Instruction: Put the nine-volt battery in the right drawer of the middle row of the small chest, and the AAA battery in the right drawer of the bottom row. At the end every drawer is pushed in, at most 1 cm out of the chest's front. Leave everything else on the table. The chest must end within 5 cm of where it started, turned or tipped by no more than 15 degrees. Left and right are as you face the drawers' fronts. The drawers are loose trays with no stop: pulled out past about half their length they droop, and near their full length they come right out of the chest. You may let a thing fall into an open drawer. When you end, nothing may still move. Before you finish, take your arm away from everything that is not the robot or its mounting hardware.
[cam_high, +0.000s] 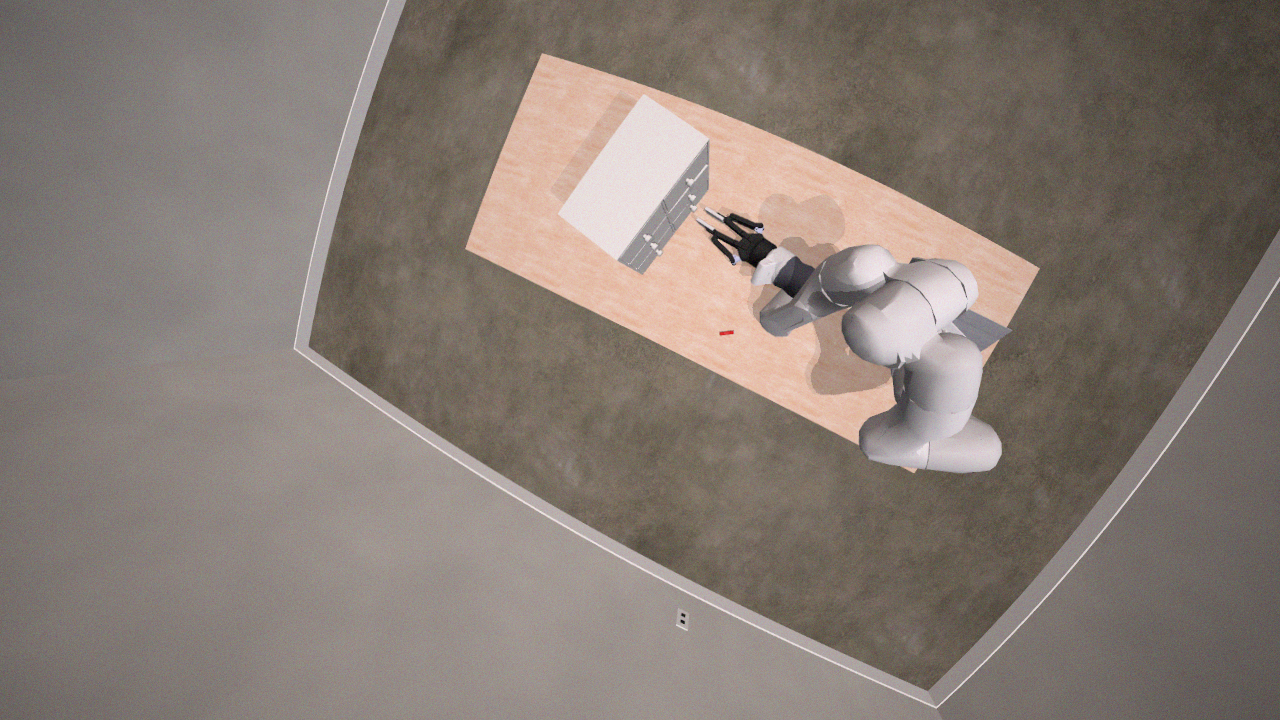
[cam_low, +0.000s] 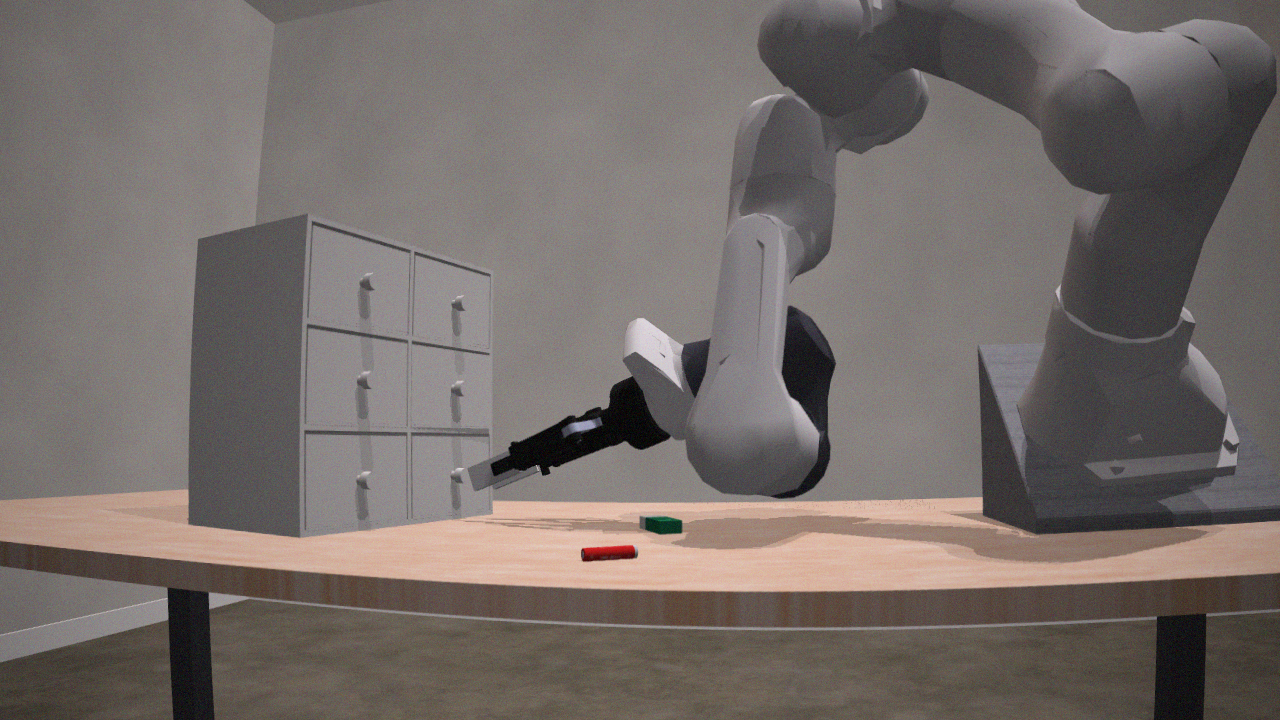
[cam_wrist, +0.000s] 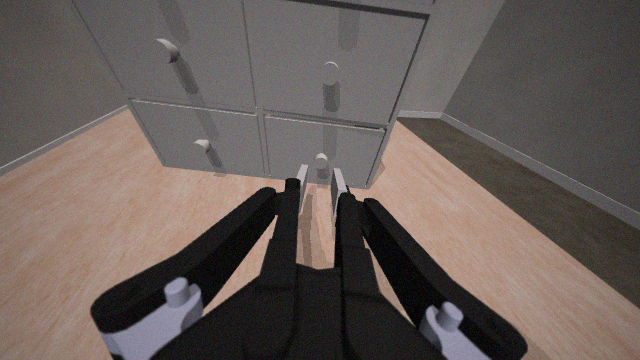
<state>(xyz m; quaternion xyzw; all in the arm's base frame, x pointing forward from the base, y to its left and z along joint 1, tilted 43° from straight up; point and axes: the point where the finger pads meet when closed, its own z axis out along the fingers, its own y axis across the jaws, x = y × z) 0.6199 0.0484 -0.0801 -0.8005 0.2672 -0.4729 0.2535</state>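
Knob (cam_high: 693, 208) (cam_low: 457, 475) (cam_wrist: 321, 161) of the bottom-row right drawer (cam_high: 684, 215) (cam_low: 432, 490) (cam_wrist: 290, 145) lies just ahead of the gripper (cam_high: 700, 214) (cam_low: 487, 473) (cam_wrist: 319, 177), seen between the fingertips in the wrist view. Fingers parted narrowly, nothing grasped. Drawer reads shut in the chest (cam_high: 626, 179) (cam_low: 246, 376) (cam_wrist: 260, 135). Nine-volt battery (cam_low: 662, 524) on the table, below and behind the fingertips; AAA battery (cam_high: 725, 332) (cam_low: 608, 553) also on the table, behind them and off to the gripper's left. Judgement: opening this drawer is the step in hand; knob depth between the pads decides it. Advance along the drawer's axis, centred, then close. Pulling past half length risks droop.
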